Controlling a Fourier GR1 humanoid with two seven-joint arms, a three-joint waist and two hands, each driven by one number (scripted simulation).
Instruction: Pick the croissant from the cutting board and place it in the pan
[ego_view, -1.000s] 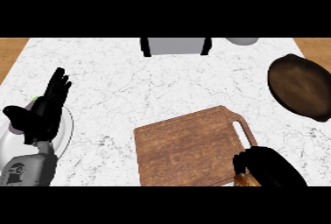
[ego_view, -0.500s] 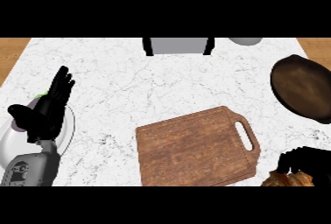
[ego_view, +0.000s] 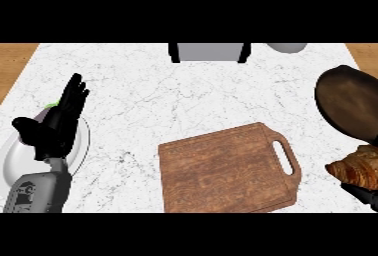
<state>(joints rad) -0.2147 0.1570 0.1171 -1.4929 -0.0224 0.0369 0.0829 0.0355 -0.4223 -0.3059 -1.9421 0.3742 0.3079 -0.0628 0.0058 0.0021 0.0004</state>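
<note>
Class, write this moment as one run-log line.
phase: carry | right hand: holds croissant | croissant: off cutting board, beside pan, not yet in it | left hand: open, resting over plate

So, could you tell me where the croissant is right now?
Head view, far right edge: the croissant is just below the pan, right of the cutting board, held by the right hand.

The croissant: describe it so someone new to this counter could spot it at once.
Start at the white marble counter and find the wooden cutting board near its front. Right of the board's handle, just below the dark pan, is the croissant: the only golden-brown, ridged pastry.
</note>
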